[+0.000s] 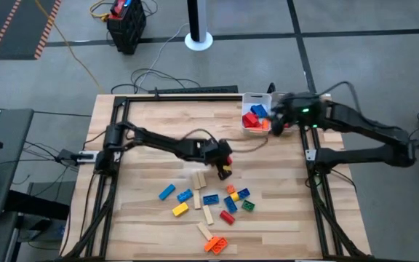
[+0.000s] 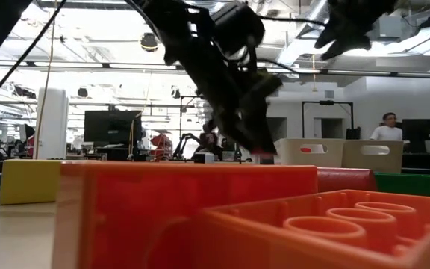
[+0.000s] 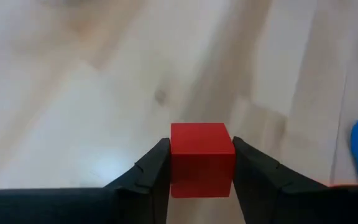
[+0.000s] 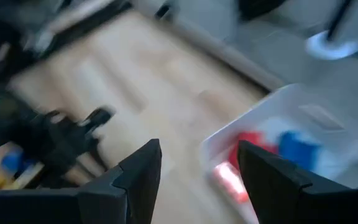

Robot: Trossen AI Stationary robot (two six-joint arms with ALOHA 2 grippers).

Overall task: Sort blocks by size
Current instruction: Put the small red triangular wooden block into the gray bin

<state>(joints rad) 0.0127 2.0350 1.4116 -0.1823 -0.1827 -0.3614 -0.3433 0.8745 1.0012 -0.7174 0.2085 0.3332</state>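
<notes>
From above we see the left gripper over the middle of the table, at the upper edge of the scattered blocks, but its jaws are too small there to read. Only the left wrist view settles it: the jaws are clenched on a small red block, one finger against each side, with bare wood beyond and a blue shape at the frame edge.

The high view places the right gripper just beside the white tray at the table's far right, which holds red, blue and orange blocks. The right wrist view adds that its jaws stand released, holding nothing, with the tray and its red and blue contents beyond them, and the left arm farther off.

The low view gives what no other does: an orange block and an orange studded brick fill the foreground and hide most of the table, a yellow block sits at the left, and two pale trays stand behind. In the room beyond, a person in a white top stands at the right.

We can read no writing or labels anywhere. Off the table, cables and a black case lie on the floor, near a white pole base.
</notes>
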